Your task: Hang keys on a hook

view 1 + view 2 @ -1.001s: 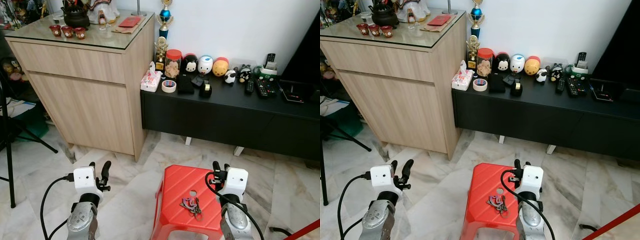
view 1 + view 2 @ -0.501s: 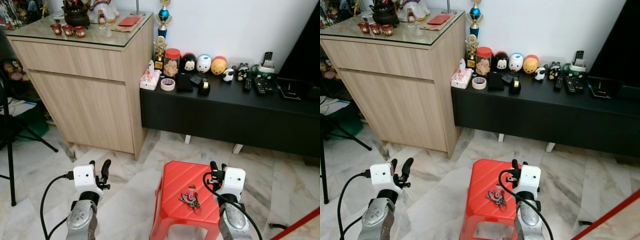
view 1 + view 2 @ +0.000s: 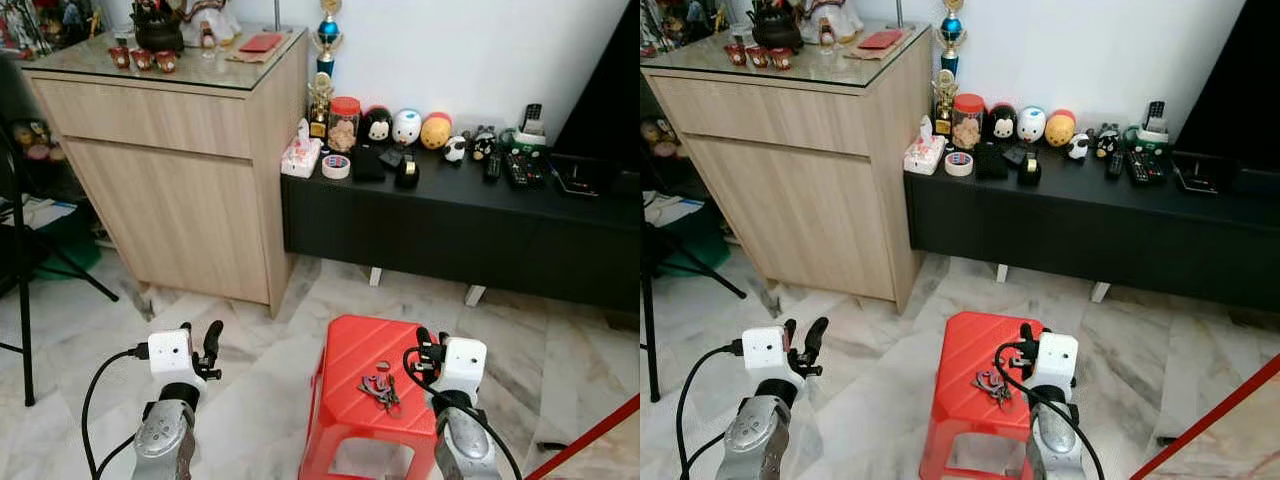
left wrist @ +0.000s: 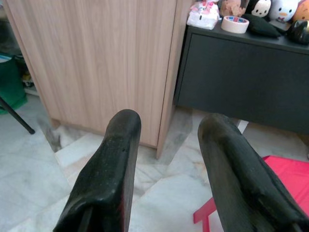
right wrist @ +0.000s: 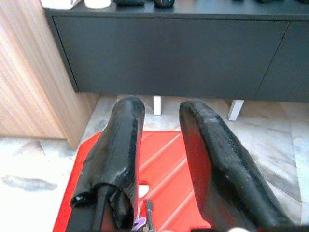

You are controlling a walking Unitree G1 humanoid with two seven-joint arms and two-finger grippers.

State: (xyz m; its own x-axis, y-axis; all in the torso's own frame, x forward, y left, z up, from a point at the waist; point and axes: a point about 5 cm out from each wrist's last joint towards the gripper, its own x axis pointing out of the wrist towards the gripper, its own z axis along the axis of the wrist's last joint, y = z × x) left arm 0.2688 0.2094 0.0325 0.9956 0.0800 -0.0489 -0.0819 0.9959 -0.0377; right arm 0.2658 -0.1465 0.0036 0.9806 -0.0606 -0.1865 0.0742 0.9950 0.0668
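A bunch of keys [image 3: 378, 388] with a pink tag lies on top of a red plastic stool [image 3: 350, 360] on the marble floor. My right gripper [image 3: 430, 338] is held low at the stool's right side, open and empty, with the keys a little to its left. In the right wrist view its fingers [image 5: 126, 126] point over the stool towards the black cabinet, and the keys [image 5: 145, 215] peek out below them. My left gripper [image 3: 203, 331] hovers over bare floor left of the stool, open with nothing in it, and its fingers [image 4: 121, 140] aim at the wooden cabinet.
A tall wooden cabinet [image 3: 170, 150] stands at the left. A low black TV bench [image 3: 450, 230] along the white wall carries toys, tape, a tissue pack and remotes. A black tripod leg [image 3: 20, 300] is at the far left. A red rod [image 3: 590, 440] crosses the lower right corner.
The whole picture has shifted, so the camera moved: the stool and keys now sit a little higher and smaller in view. The keys still lie on the stool and both grippers remain open.
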